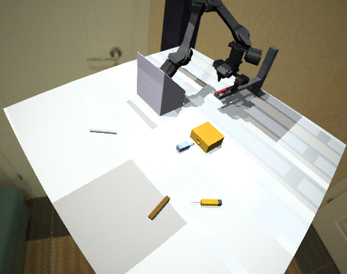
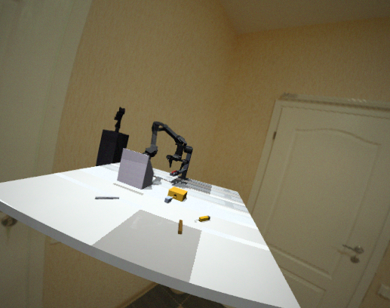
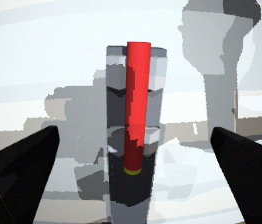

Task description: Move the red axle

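The red axle (image 1: 223, 90) (image 2: 173, 172) (image 3: 138, 90) lies lengthwise across the V-blocks near the free end of the dark grey bracket (image 1: 268, 64) (image 3: 131, 192). In the wrist view it runs roughly along the bracket's arm, and its yellow-rimmed near end reaches past the nearer block. My gripper (image 1: 226, 84) (image 2: 176, 168) (image 3: 138, 133) is open and empty above the axle. Its fingers stand wide on either side with gaps to the axle and the bracket. The beam, seen as a yellow block (image 1: 209, 134) (image 2: 177, 193) with an open round hole in its side, stands on the table.
A lilac wedge-shaped panel (image 1: 150, 87) (image 2: 134, 170) stands left of the bracket, near the arm. A small light-blue piece (image 1: 182, 146) lies by the yellow block. A grey rod (image 1: 103, 131), a brown bar (image 1: 159, 207) and a yellow-handled tool (image 1: 210, 202) lie farther out. The bracket's upright rises behind the gripper.
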